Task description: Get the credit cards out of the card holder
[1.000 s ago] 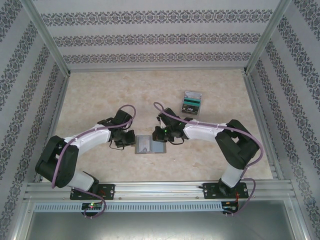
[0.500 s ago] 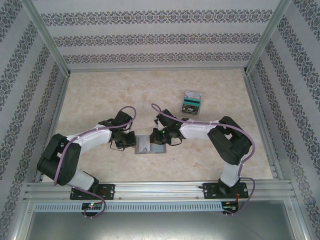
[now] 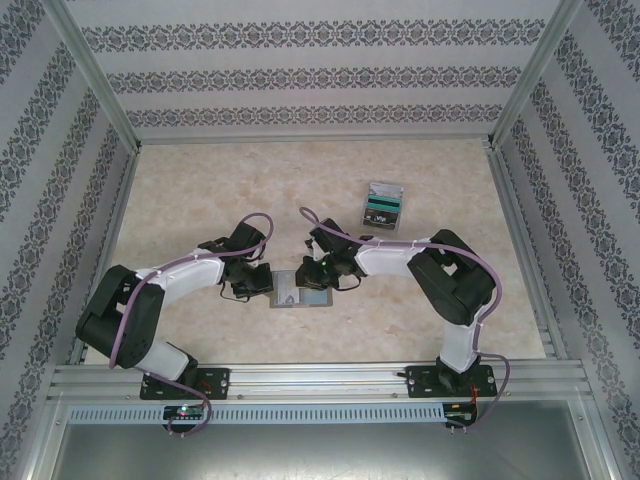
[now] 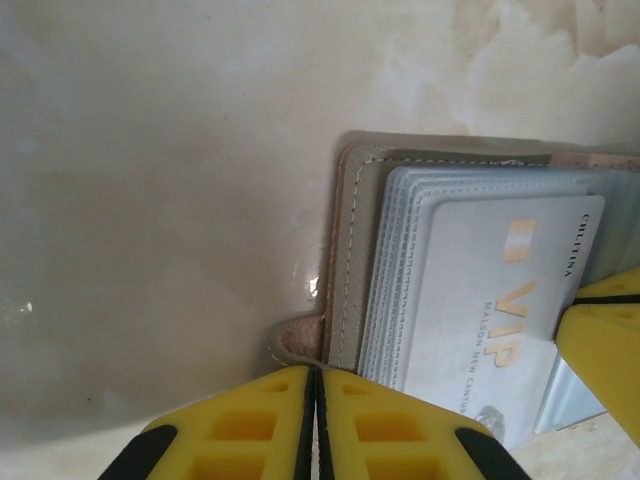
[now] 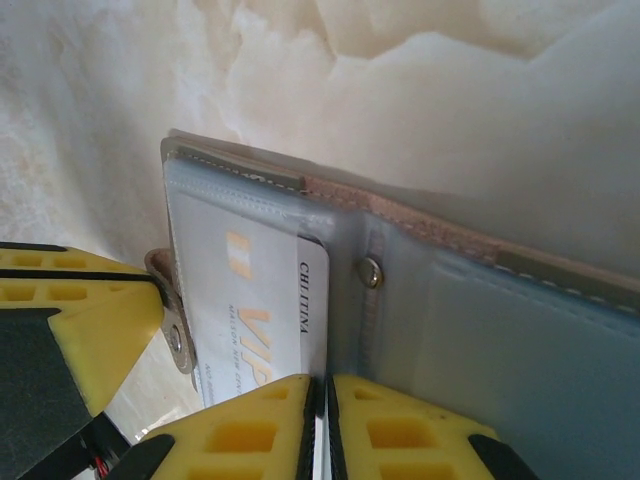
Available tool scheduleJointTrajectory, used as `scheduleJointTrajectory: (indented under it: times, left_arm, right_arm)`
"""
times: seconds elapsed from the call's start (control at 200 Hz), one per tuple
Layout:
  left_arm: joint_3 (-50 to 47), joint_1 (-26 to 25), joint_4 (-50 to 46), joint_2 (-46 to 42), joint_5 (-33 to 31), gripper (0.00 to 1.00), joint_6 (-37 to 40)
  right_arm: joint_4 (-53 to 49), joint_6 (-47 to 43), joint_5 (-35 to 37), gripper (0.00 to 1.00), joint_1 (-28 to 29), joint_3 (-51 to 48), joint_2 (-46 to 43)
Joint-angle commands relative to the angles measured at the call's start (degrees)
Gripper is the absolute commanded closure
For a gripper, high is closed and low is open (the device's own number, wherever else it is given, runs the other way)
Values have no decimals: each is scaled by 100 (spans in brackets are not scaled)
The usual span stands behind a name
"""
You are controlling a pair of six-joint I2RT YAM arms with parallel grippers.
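The card holder (image 3: 288, 292) lies open on the table between both grippers, grey-brown outside (image 4: 352, 250) and pale blue-grey inside (image 5: 500, 330). A white VIP credit card (image 4: 490, 290) sticks partly out of its clear sleeves. My left gripper (image 4: 316, 372) is shut on the holder's small side tab (image 4: 300, 338) at the holder's left edge (image 3: 262, 283). From the right, my right gripper (image 5: 323, 380) is over the open holder (image 3: 318, 279). Its jaws are closed to a thin slit on the card's edge (image 5: 312, 300).
A clear plastic case (image 3: 383, 205) with green-and-black contents lies further back on the right. Patterned walls and metal rails enclose the marble-look table (image 3: 200, 190). Bare tabletop lies to the left of the holder (image 4: 150, 200).
My right arm has slid left over the holder's right half, bringing its jaws to the card's edge. The left arm and the holder have stayed put.
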Motion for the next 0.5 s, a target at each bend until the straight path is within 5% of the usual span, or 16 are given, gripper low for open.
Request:
scheduleJointTrajectory:
  times: [0.0, 0.32, 0.495]
  left_arm:
    - [-13, 50, 71, 112, 94, 90, -58]
    - [82, 54, 69, 193, 159, 90, -35]
    - [131, 50, -56, 225, 17, 94, -63]
  right_arm:
    - [86, 35, -124, 86, 58, 146, 93]
    - [91, 24, -281, 83, 65, 229, 216]
    - [2, 12, -186, 100, 53, 200, 148]
